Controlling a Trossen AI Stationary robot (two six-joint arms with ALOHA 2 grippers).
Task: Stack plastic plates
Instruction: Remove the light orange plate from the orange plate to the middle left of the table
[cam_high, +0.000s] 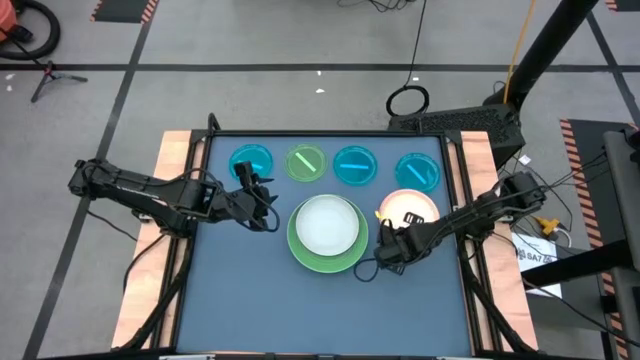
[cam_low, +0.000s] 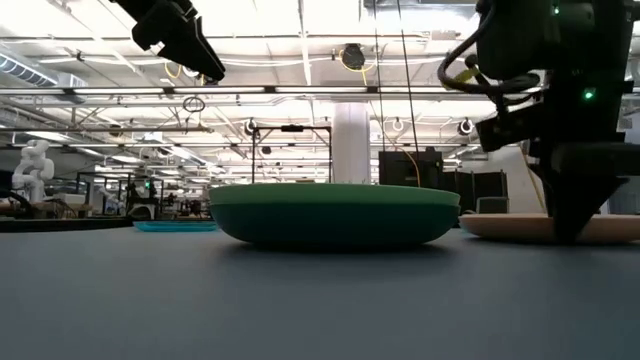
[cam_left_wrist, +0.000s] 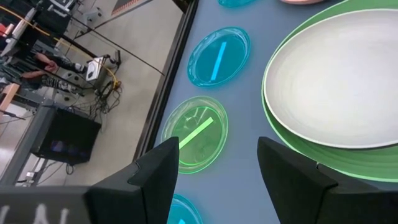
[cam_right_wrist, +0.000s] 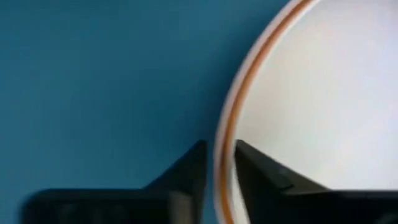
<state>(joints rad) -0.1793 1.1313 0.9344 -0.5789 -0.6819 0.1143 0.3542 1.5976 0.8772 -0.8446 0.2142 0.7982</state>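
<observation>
A pale grey plate (cam_high: 325, 224) lies on a light green plate (cam_high: 300, 255) at the table's middle. To its right a pale pink plate (cam_high: 410, 205) lies on the table. Along the far edge sit several small translucent plates: cyan (cam_high: 250, 162), lime (cam_high: 305, 163), cyan (cam_high: 354, 166), cyan (cam_high: 418, 171). My right gripper (cam_high: 388, 248) points down at the pink plate's near left rim and is shut on it. My left gripper (cam_high: 265, 205) hangs open above the table, left of the green stack, holding nothing. My right gripper has the pink plate's rim (cam_right_wrist: 225, 124) between its two fingers, one finger (cam_right_wrist: 189, 174) outside the plate and the other over its inner face. It comes from above, pointing down. The plate lies flat (cam_low: 520, 228).
The near half of the blue table top (cam_high: 300, 310) is bare. Wooden side rails (cam_high: 170, 190) run along the table's left and right. Cables and a box (cam_high: 535, 255) lie beyond the right rail.
</observation>
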